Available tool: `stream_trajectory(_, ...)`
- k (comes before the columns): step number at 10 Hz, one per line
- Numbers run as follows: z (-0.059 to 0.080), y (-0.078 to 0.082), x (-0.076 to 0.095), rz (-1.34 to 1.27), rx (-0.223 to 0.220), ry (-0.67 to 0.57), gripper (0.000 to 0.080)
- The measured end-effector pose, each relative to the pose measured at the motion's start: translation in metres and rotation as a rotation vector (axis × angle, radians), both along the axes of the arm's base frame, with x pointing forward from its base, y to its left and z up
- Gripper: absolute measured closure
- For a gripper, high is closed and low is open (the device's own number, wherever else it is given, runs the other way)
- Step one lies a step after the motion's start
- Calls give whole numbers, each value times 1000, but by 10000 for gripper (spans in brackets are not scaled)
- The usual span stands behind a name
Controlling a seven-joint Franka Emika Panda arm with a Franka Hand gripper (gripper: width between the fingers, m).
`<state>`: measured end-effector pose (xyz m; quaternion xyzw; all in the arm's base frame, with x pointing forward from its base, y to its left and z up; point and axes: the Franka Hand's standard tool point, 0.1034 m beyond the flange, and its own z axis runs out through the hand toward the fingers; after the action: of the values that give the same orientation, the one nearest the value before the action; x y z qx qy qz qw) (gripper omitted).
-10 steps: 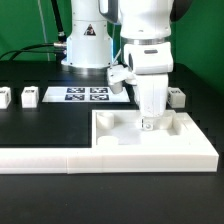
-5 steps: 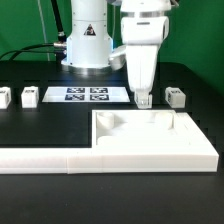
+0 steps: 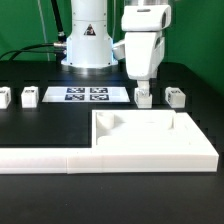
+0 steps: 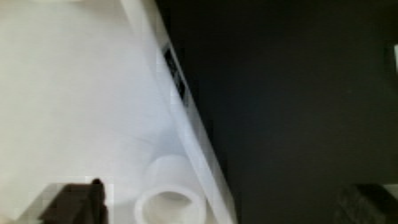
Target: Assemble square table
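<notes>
White plastic fills the lower right of the exterior view: the square tabletop slab (image 3: 140,135) lies flat on the table (image 3: 40,125), tucked into the corner of the long L-shaped rail (image 3: 60,160). A second ago the gripper (image 3: 143,84) was down on that slab. Now it has lifted clear and risen almost straight up, and it hangs above the slab's far edge, in front of a small leg block (image 3: 144,98) standing beyond it. From where I stand I can't tell whether its tips touch that block. The wrist view is blurred, but its two dark fingers (image 4: 71,203) stand well apart with nothing pinched between them, only the slab's pale face, one round corner socket (image 4: 169,206) and dark table, so the gripper looks spread and empty. A second leg block (image 3: 176,97) waits near the first, further right. Two more leg blocks (image 3: 29,97) sit at the left edge, and the marker board (image 3: 88,95) lies between. My reading is that the slab is set in place and done with for the moment, and fetching a first leg comes next. I see no leg standing in the slab yet.
</notes>
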<state>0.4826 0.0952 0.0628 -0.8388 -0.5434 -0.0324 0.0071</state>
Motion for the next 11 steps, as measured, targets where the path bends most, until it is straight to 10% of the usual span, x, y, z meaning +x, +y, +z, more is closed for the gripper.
stream_trajectory(11, -10, 59, -47, -956, 76, 78, 150)
